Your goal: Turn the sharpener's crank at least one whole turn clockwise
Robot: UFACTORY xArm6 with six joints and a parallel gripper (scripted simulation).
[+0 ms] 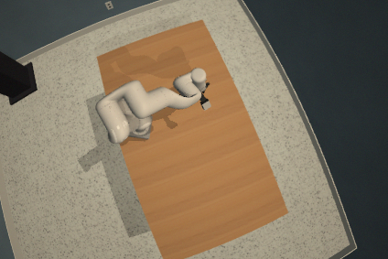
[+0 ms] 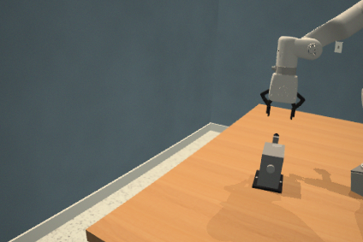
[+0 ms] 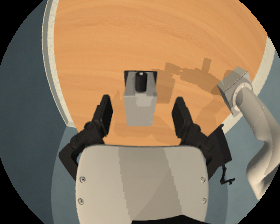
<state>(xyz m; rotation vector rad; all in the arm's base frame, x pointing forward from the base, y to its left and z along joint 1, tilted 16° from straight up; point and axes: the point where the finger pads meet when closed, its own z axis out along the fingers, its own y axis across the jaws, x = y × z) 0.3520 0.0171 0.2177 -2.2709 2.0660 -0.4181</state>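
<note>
The grey pencil sharpener (image 2: 271, 165) (image 3: 140, 102) stands on a black base on the wooden table (image 2: 205, 201) (image 1: 201, 169). Its dark crank knob (image 2: 276, 134) (image 3: 141, 80) is at the top of its circle, behind the body in the exterior view. My gripper (image 2: 280, 114) (image 3: 142, 103) hangs straight above the knob with a clear gap, fingers pointing down. It is open wide and holds nothing. In the wrist view the sharpener shows between the two fingers, well below them. In the overhead view the arm covers most of the sharpener.
The arm's base (image 1: 133, 130) (image 3: 233, 83) stands at the table's left edge, and its grey mount shows at the right edge of the exterior view (image 2: 357, 180). Speckled floor (image 1: 55, 197) surrounds the table.
</note>
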